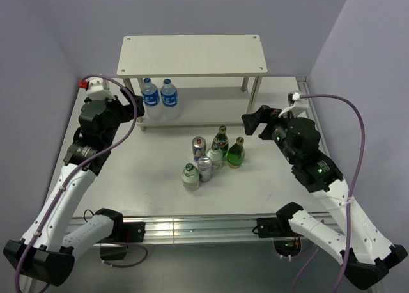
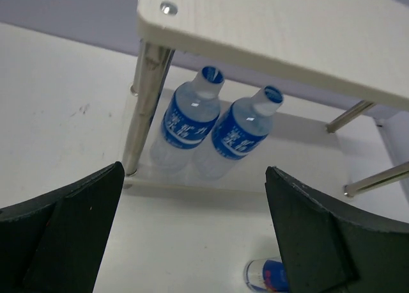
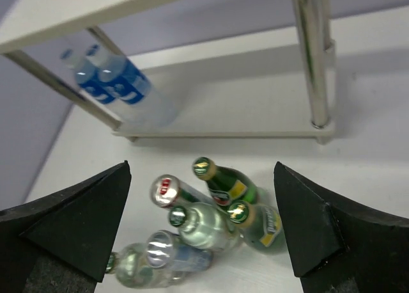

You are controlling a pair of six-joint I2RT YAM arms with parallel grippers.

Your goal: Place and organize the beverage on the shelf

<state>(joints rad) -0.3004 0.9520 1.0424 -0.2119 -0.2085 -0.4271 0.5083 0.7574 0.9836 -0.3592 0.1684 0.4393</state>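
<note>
Left pincer (image 2: 193,178) stood open and empty, two bottles (image 2: 188,123) on the shelf (image 2: 287,31) just ahead; right pincer (image 3: 202,169) gaped to the right of the cluster (image 3: 204,226), likely choosing next.

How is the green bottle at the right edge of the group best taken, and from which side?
Probably with the right hand, coming from the right. The green bottle stands upright and its right side is free, while the clear bottle stands close on its left. Grip the wide body just under the narrowing neck, so that it is less likely to tip.
</note>
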